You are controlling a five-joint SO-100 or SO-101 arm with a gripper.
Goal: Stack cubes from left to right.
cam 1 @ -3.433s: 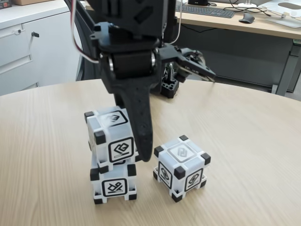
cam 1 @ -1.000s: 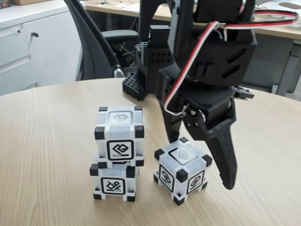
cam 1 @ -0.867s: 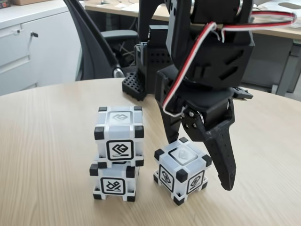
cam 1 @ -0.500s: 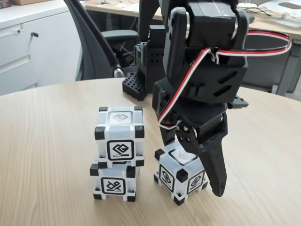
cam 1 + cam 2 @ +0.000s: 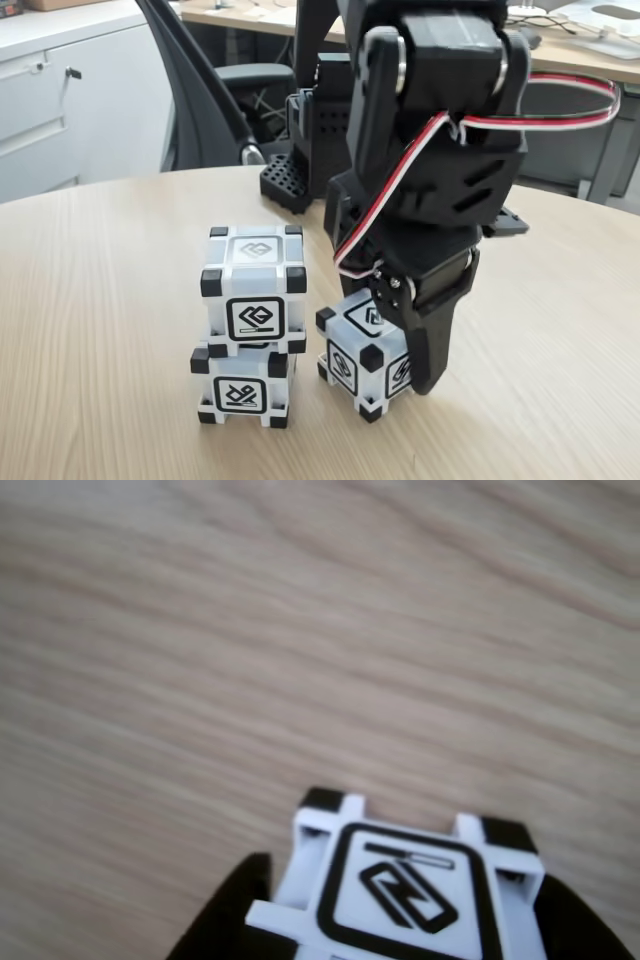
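Two white cubes with black corners stand stacked on the left in the fixed view, the upper cube (image 5: 253,286) resting on the lower cube (image 5: 243,390). Just to their right a third cube (image 5: 352,358) sits at table level, slightly turned. My black gripper (image 5: 388,362) comes down over it from above, with one finger (image 5: 428,352) against its right side and the other hidden behind it. In the other view the same cube (image 5: 400,890) fills the bottom edge with a dark finger (image 5: 225,920) tight on each side; the gripper (image 5: 400,935) is shut on it.
The round wooden table (image 5: 100,300) has free room to the left, front and right of the cubes. My arm's black base (image 5: 300,170) stands behind them. Beyond the table are an office chair (image 5: 200,90), a white cabinet (image 5: 60,100) and a desk (image 5: 590,60).
The gripper left the stacked upper cube, swung right, came down over the third cube and shut on it. That cube shifted a little left and turned.
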